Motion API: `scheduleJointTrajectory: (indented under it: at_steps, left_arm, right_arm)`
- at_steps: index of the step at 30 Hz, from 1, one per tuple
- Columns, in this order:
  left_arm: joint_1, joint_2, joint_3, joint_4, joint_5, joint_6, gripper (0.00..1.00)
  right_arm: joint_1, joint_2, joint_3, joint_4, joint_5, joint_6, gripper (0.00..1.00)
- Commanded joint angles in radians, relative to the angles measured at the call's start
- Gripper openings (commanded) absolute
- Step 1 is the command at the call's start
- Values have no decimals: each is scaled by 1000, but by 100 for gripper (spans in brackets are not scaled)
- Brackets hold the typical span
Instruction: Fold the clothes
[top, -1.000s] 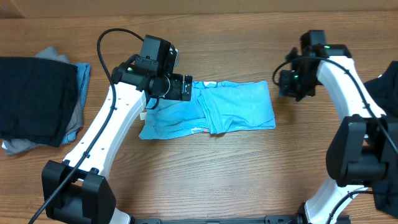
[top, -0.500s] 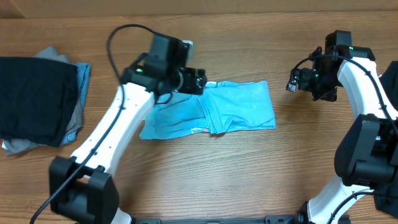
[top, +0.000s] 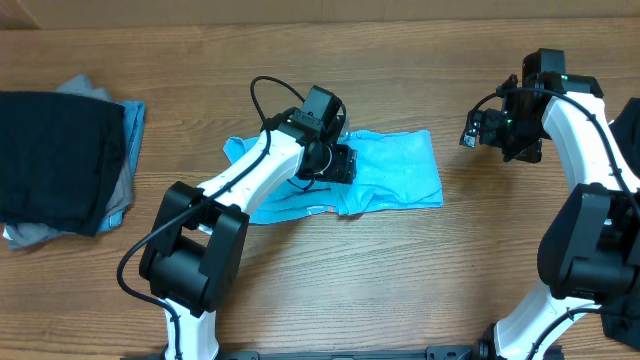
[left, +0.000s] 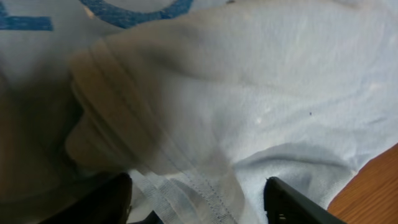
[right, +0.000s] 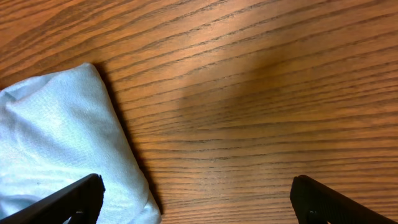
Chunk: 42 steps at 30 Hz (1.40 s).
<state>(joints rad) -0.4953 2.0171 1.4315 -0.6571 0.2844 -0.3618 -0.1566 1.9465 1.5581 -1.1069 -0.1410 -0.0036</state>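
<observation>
The light blue T-shirt (top: 400, 170) lies flat on the wooden table (top: 400, 280), partly folded. Its right half is smooth and its left half is rumpled.

**Left arm.** In the overhead view the left gripper (top: 338, 163) sits directly on the shirt's left-centre area, and the arm body hides the fingertips. The left wrist view supplies what the overhead view lacks:
- Pale fabric fills almost the whole frame.
- A stitched hem (left: 205, 193) runs down between the two fingers (left: 106, 199).
- Blue print (left: 124, 9) shows at the top edge.
- The fingers stand wide apart at the bottom of the frame. A loose bulge of cloth lies in the gap, and neither pad is pressed onto it.
- A strip of bare wood shows at the lower right corner.

**Right arm.** The right gripper (top: 472, 132) is just to the right of the shirt's upper right corner and is apart from the cloth. In the right wrist view its fingertips (right: 78, 198) are spread to the full frame width and nothing lies between them. That view also shows the shirt's corner just inside the left fingertip, a detail too small to resolve from overhead.

**Other items.** These appear in the overhead view only:
- A stack of garments (top: 50, 160) lies well to the left of the shirt, with a black one on top and grey and blue edges beneath.
- A dark cloth (top: 628, 130) lies to the right of the shirt, cut off at the frame edge.
</observation>
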Motion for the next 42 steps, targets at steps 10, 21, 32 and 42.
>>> scheduleJointTrajectory:
  at_steps: [10,21,32,42]
  left_arm:
    - [6,76,4,38,-51,-40,77]
    - [7,92,43,39,-31,-66,4]
    - [6,29,201,-24,-111,-53,14]
    - [3,31,130,-74,-197,-34,40]
  right_arm:
    - [-1,-32,13,5,6,-3,100]
    - [-1,-32,13,5,6,-3,100]
    - [-1,-32,13,5,6,-3,100]
    - [-1,-32,13,5,6,-3,100]
